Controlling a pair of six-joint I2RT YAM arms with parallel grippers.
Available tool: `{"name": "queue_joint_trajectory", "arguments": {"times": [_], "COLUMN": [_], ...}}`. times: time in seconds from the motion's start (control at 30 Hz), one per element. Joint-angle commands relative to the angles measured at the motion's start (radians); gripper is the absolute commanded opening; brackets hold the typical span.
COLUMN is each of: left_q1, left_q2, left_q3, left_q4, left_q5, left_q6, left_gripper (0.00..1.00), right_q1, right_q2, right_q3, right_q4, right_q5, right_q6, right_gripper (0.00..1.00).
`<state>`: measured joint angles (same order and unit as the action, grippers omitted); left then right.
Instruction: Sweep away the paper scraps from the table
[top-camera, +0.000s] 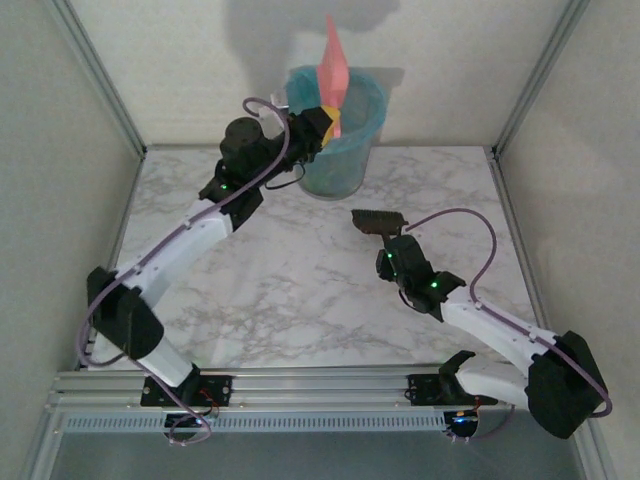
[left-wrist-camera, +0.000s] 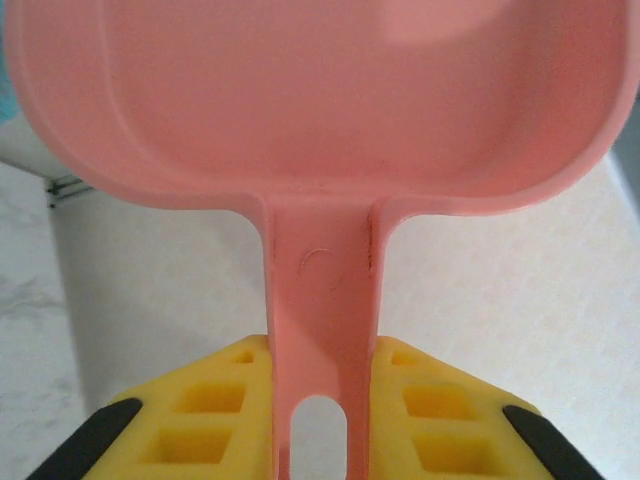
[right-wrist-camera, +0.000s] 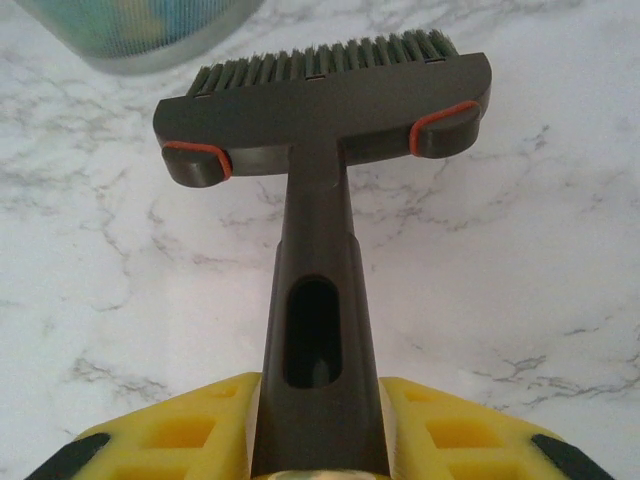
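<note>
- Top view: the dustpan is held steeply tipped over the bin at the far edge of the desk, its handle clenched in the left claw.
- Risk: with the pan so upright and its lip above the rim, anything sliding out could miss the bin and land on the desk or behind it.
- Risk: the pan or the left arm could nudge the bin and tip it, which would spill what it holds.
- Top view: the brush is gripped by the right claw near the desk's middle, close to the bin. A forward reach could strike the bin wall.
- Left wrist view: the narrow handle is pinched between the yellow pads, and the pan's inside reads plain pink.
- Risk: a thin, smooth handle could twist or slip if the pan is shaken.
- Right wrist view: the brush stem is clamped between the pads, bristles pointing at the bin. Whether they touch the desk cannot be told.
- Right wrist view: the scraps are judged to be the blurred blue and yellowish patches behind the bin wall; this cannot be confirmed.
- Risk: strays outside these views would be left behind if the job were declared done.
</note>
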<state>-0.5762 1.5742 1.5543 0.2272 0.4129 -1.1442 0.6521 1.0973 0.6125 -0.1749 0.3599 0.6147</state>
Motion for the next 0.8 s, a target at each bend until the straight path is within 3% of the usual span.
{"name": "queue_joint_trajectory", "arguments": {"times": [0.0, 0.13, 0.33, 0.53, 0.77], "left_q1": [-0.071, -0.183, -0.347, -0.453, -0.518], "left_q2": [-0.073, -0.121, -0.221, -0.337, -0.339], "left_q3": [0.058, 0.048, -0.097, -0.255, -0.379], "left_q4": [-0.404, -0.651, -0.893, -1.056, -1.226], "left_q5": [-0.142, -0.348, -0.692, -0.850, -0.916], "left_q6": [0.326, 0.467, 0.520, 0.465, 0.283], "left_gripper": [0.00, 0.00, 0.00, 0.00, 0.00], "right_q1": [-0.002, -0.002, -0.001, 0.000, -0.001], "right_q2": [-0.063, -0.121, -0.226, -0.355, -0.454], "right_q3": [-0.026, -0.056, -0.102, -0.164, -0.245], "right_q4": [0.039, 0.046, 0.053, 0.083, 0.175], "right_q5": [0.053, 0.081, 0.123, 0.133, 0.069], "right_q6": [0.011, 0.024, 0.041, 0.039, -0.009], "right_gripper": [0.00, 0.00, 0.00, 0.00, 0.00]}}
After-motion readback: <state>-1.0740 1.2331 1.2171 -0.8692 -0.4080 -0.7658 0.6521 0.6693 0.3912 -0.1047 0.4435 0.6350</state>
